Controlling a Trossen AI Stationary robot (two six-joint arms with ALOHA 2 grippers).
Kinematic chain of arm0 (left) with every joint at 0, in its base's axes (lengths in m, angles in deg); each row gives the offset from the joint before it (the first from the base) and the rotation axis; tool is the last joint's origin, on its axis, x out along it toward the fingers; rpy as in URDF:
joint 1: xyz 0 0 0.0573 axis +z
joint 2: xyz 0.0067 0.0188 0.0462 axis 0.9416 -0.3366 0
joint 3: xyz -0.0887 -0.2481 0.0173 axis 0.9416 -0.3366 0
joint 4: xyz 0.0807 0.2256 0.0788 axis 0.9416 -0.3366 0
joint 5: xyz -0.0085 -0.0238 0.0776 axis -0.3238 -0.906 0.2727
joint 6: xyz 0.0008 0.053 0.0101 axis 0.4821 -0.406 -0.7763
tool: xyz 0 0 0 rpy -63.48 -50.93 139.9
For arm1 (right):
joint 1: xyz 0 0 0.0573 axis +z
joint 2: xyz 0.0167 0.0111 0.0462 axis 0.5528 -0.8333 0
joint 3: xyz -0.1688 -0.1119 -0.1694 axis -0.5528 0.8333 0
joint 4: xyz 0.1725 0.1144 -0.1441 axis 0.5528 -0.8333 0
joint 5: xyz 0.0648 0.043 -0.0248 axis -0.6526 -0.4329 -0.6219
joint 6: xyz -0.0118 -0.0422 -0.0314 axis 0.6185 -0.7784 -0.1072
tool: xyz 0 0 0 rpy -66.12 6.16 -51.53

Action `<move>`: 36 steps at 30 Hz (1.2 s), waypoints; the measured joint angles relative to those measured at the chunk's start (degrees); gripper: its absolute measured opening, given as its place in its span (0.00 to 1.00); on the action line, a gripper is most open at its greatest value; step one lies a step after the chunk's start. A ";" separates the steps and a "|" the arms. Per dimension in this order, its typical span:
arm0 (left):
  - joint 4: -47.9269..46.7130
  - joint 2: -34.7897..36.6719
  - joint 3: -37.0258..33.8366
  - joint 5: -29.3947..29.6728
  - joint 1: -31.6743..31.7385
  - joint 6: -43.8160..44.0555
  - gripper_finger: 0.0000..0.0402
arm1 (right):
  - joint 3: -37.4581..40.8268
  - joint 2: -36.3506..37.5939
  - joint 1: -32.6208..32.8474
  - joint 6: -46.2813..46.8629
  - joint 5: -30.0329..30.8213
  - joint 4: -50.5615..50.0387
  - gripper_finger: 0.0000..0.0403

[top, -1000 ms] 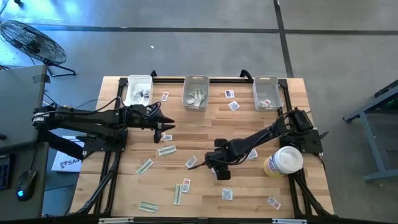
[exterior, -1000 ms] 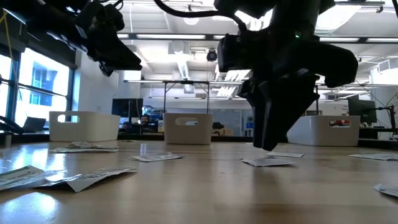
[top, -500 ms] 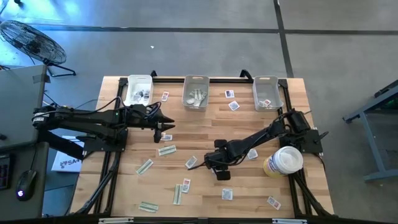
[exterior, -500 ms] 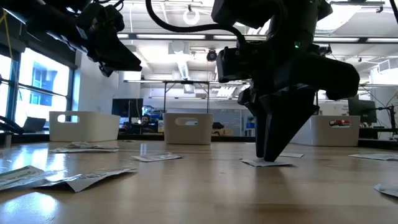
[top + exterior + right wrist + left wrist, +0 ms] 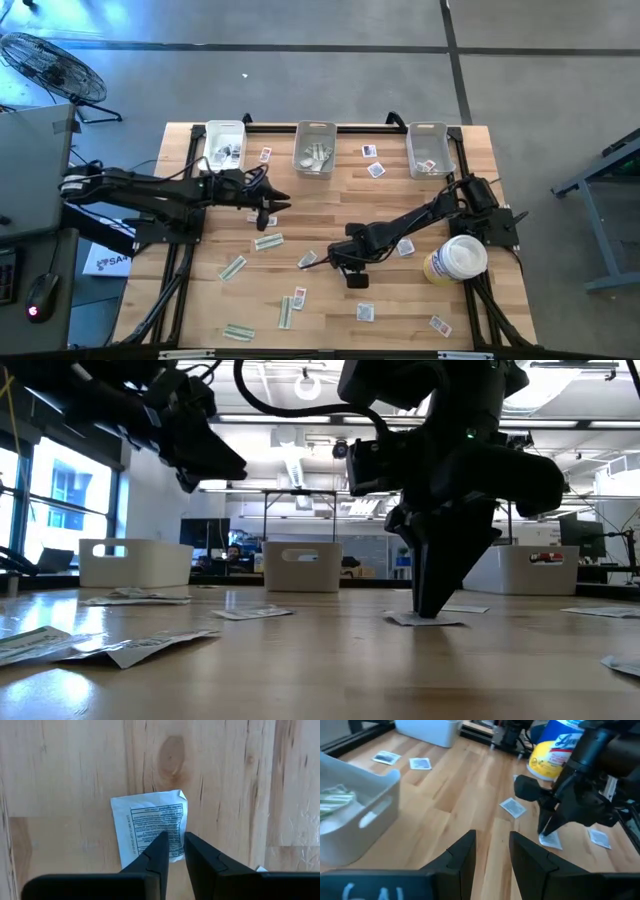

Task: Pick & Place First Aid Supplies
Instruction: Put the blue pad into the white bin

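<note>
Right end effector [image 5: 173,845] tips on flat packet [image 5: 150,827], print-side up

Table layout from above

Three bins [image 5: 315,148] line the table's [image 5: 400,205] far edge; packets [image 5: 268,241] lie scattered across the middle and near side; a tub [image 5: 456,260] stands right; one packet [image 5: 150,827] lies under the right gripper [image 5: 173,851].

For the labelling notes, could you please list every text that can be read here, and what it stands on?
"SA": start of a word on the white sheet on the floor left of the table; the rest is hidden.
Tub: blue script brand, too blurred to read.
Packet under the right gripper: fine print, too small.
</note>
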 joint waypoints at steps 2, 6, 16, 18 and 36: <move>2.65 -2.63 0.00 -0.86 0.00 -0.54 0.29 | 0.08 0.43 0.00 0.03 0.32 -0.04 0.13; 7.13 -7.25 0.00 -1.20 -0.70 -2.03 0.29 | 0.13 0.69 0.00 0.05 0.74 -0.16 0.09; 18.84 -14.13 0.02 -5.15 -4.15 -3.34 0.29 | 0.11 0.97 -0.28 -0.10 0.05 -1.18 0.02; 19.60 -15.02 0.04 -5.09 -4.13 -3.33 0.29 | 0.11 1.49 -0.28 -0.10 0.13 -2.17 0.01; 25.25 -25.74 6.60 -9.59 -4.08 12.11 0.29 | 0.04 9.98 1.95 -8.02 34.54 3.86 0.01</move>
